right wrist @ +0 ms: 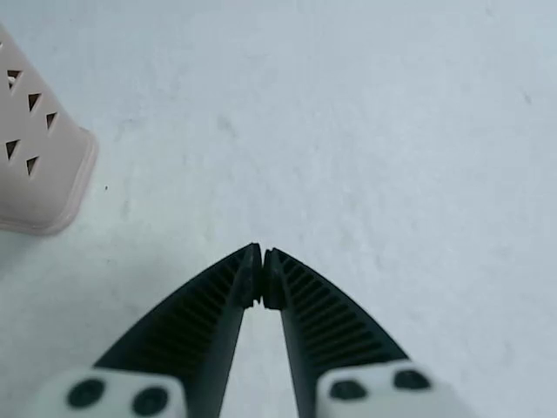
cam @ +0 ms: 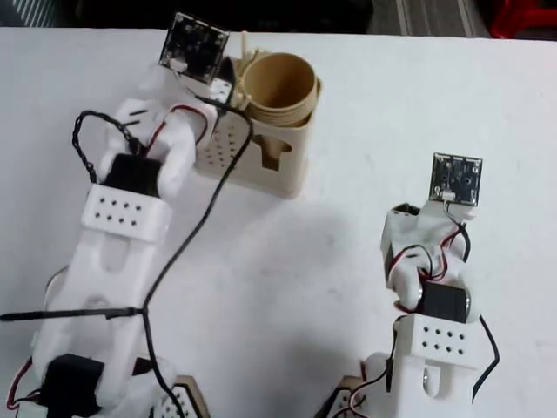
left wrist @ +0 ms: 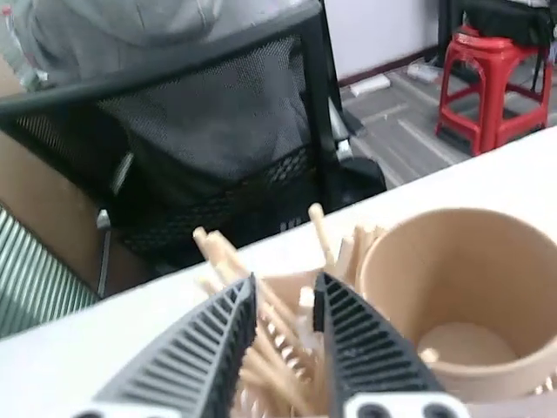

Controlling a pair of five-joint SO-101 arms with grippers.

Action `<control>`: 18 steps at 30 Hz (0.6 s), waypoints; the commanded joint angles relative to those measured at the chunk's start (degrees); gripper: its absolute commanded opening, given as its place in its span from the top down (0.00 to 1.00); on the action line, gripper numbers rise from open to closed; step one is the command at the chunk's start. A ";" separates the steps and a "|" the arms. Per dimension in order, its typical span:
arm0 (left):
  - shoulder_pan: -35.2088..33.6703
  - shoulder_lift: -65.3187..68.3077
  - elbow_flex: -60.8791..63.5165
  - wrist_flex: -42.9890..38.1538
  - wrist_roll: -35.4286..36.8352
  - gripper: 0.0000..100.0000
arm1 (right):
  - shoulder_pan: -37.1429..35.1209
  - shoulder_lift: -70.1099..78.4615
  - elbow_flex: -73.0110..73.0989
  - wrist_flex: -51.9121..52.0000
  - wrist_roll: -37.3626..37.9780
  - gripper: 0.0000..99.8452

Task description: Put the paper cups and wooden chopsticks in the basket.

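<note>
Stacked brown paper cups point(cam: 278, 83) stand in the cream basket point(cam: 270, 157) at the back of the table. A bundle of wooden chopsticks point(cam: 248, 54) stands upright in the same basket, beside the cups. In the left wrist view my left gripper point(left wrist: 285, 286) hovers open just above the chopsticks point(left wrist: 261, 322), with the top cup point(left wrist: 452, 296) next to it. My right gripper point(right wrist: 261, 261) is shut and empty, low over the bare table, off to the right of the basket point(right wrist: 39, 157).
The white table point(cam: 392, 113) stretches open to the right of the basket and between the two arms. A black cable point(cam: 204, 218) trails from the left arm across the table. A black mesh chair point(left wrist: 209, 131) and a red stool point(left wrist: 496, 78) stand beyond the far edge.
</note>
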 commanded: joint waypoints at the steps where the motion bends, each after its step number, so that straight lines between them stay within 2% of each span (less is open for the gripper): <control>1: -2.15 -0.40 -4.22 3.34 0.70 0.88 | -0.40 -0.66 -0.26 -0.92 0.18 0.98; 7: -3.91 -2.24 -5.89 11.69 0.44 0.88 | -0.40 -0.57 -0.26 -0.92 0.18 0.98; 10: -3.12 -7.69 -4.13 14.86 0.26 0.94 | -0.57 -0.57 -0.26 -0.84 0.18 0.98; 12: -1.19 -12.53 -1.58 15.30 0.18 0.98 | -0.57 -0.57 -0.26 -0.84 0.18 0.98; 18: 1.54 -29.05 10.20 13.45 -3.96 0.98 | -0.40 -1.10 -0.70 -0.48 0.18 0.98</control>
